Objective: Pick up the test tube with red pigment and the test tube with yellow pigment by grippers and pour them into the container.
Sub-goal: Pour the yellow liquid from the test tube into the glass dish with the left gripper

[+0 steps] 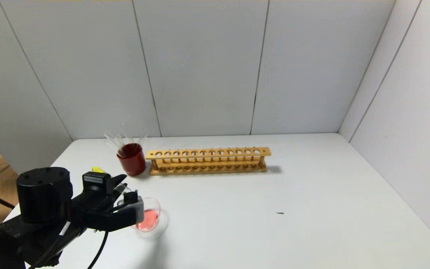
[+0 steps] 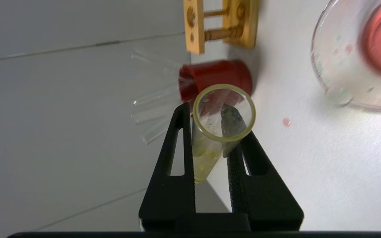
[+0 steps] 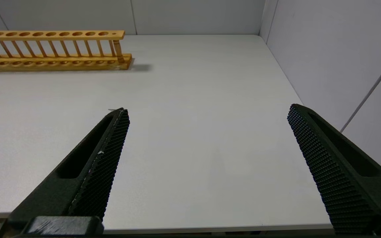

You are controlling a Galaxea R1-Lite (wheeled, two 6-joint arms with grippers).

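The left gripper point(image 2: 215, 132) sits nearest, at the table's near left edge, clamped on the test tube with yellow pigment point(image 2: 218, 127), its open mouth turned sideways. Just beside it stands the container point(image 1: 149, 217), already holding pink-red liquid. A small red drop point(image 2: 286, 122) lies on the table point(image 1: 274, 209) near it. If the tube tips before its mouth clears the rim, yellow liquid will likely spill outside. Farther back stand the red cup point(image 1: 131, 158) and wooden rack point(image 1: 208, 160). The right gripper point(image 3: 207, 165) hangs spread wide over bare table.
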